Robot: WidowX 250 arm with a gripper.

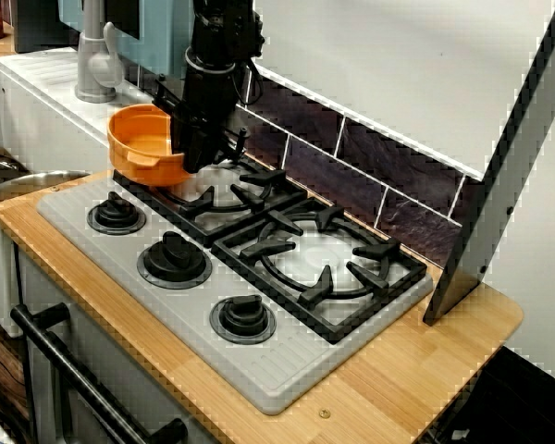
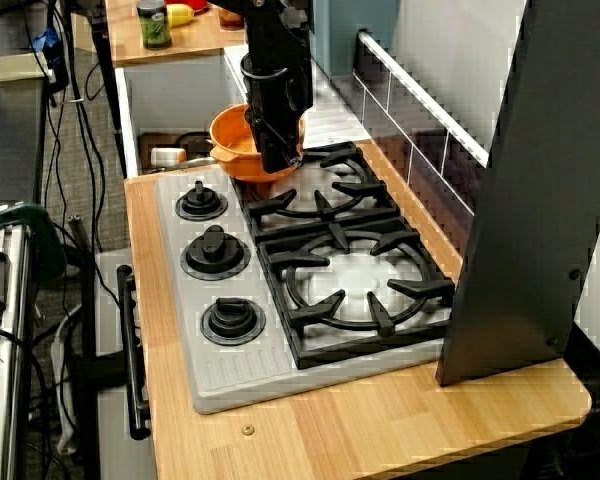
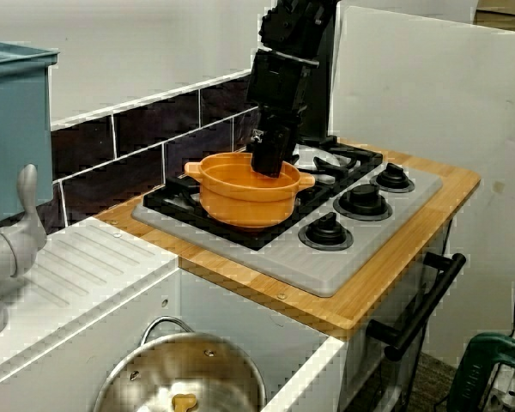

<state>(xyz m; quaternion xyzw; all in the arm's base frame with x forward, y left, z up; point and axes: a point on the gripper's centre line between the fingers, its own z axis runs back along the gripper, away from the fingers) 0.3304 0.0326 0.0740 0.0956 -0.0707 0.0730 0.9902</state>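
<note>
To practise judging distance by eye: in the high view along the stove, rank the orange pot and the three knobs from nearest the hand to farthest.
1. Orange pot, on the far burner, with the hand at its rim.
2. Far knob, beside the pot.
3. Middle knob, centre of the row.
4. Near knob, closest to the camera.

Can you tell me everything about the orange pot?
The pot is orange, round and deep, plastic-looking, with two small side handles and no lid. It looks empty. It is at the end of the black grate. The black gripper reaches down inside its rim; whether it pinches the rim is hidden.
</note>
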